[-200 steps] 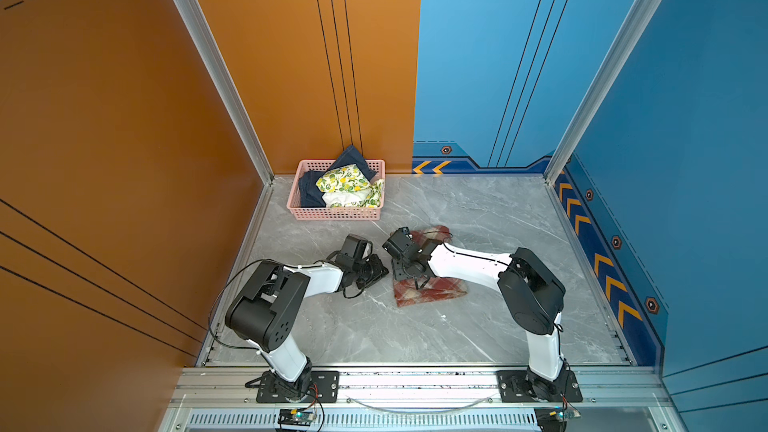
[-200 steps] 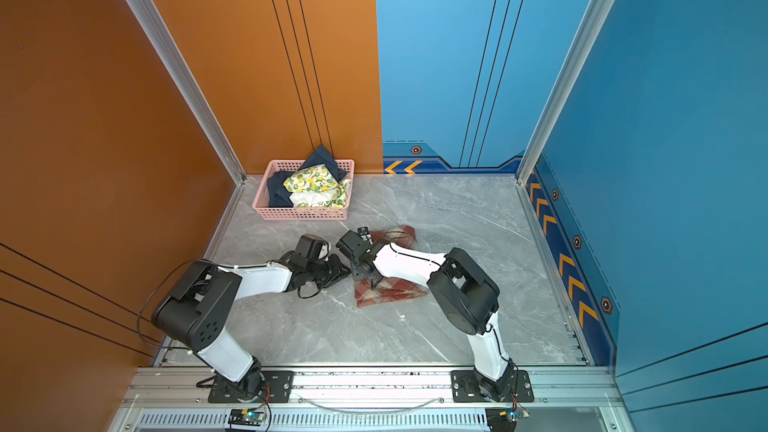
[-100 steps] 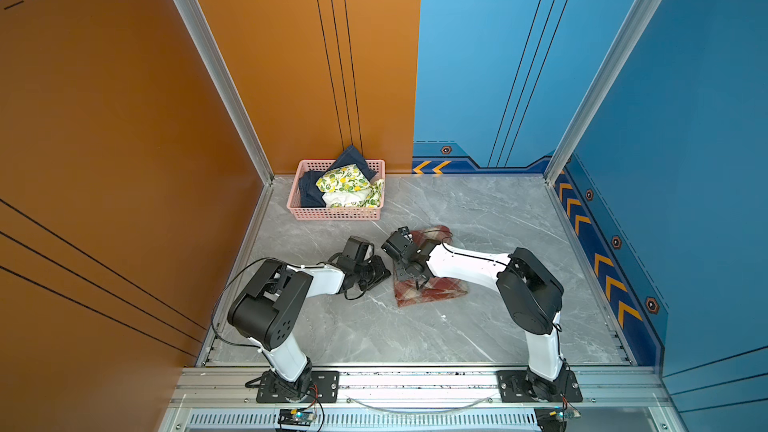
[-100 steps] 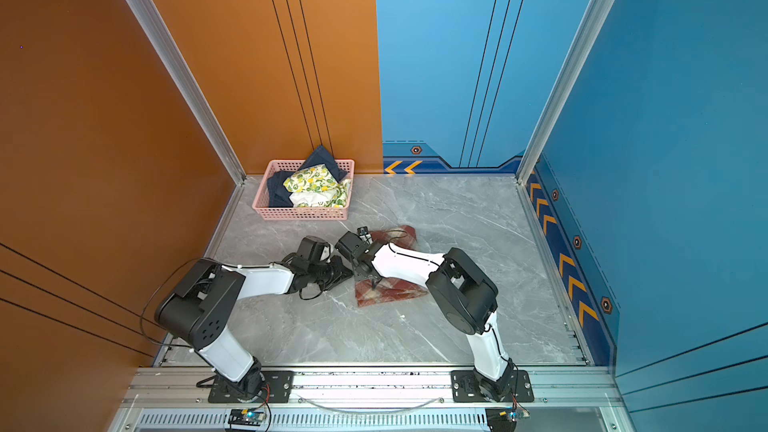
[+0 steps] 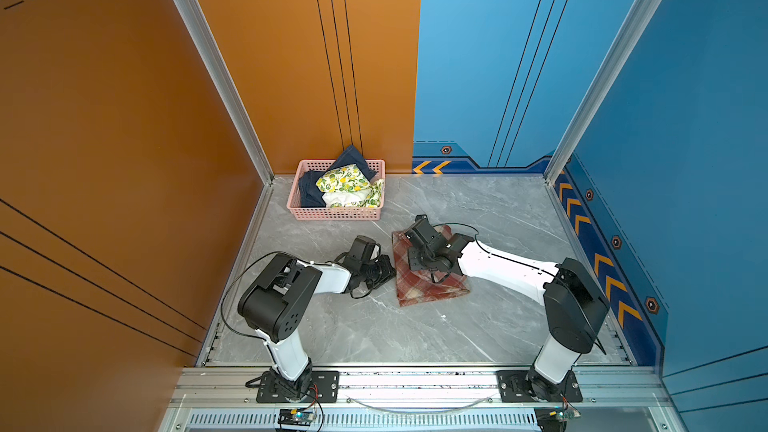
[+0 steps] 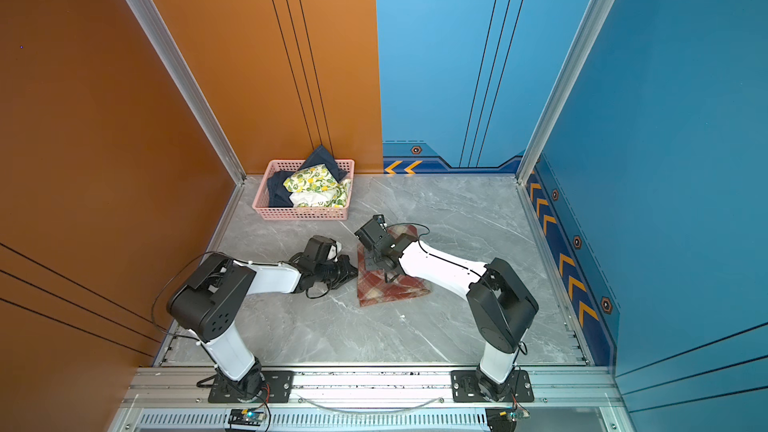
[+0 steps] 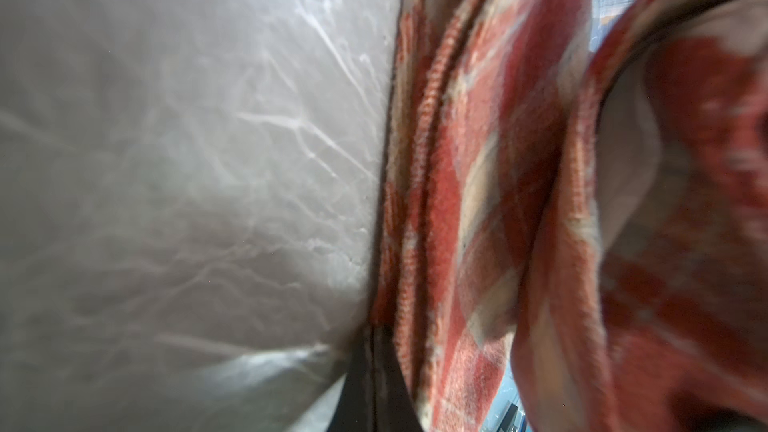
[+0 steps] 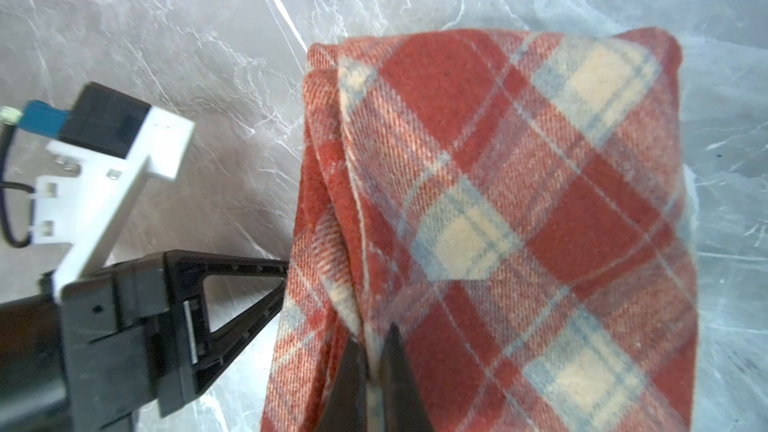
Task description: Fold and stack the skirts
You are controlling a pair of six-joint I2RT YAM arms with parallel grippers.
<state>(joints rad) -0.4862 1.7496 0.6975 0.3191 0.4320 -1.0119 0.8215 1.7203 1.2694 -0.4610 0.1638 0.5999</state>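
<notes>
The rust-red and cream plaid skirt (image 5: 432, 284) (image 6: 390, 288) lies folded on the grey marble table. My right gripper (image 8: 372, 351) (image 5: 410, 265) reaches down onto its left part and is shut on a raised fold of the cloth. My left gripper (image 7: 374, 351) (image 5: 392, 274) lies low on the table against the skirt's left edge, its fingers (image 8: 249, 284) pressed together where that edge begins. The lemon-and-leaf print skirt (image 5: 345, 184) and the dark blue denim skirt (image 5: 309, 193) lie crumpled in the basket.
The pink perforated basket (image 5: 332, 214) (image 6: 299, 213) stands at the back left against the orange wall. Orange and blue walls enclose the table on three sides. Both arm bases sit on the metal rail (image 5: 415, 380) at the front edge.
Both grippers' jaws have closed at the plaid skirt's left edge, the right one from about half open. The right arm has lifted its gripper a little and swung its elbow out to the right; the left arm has hardly shifted.
</notes>
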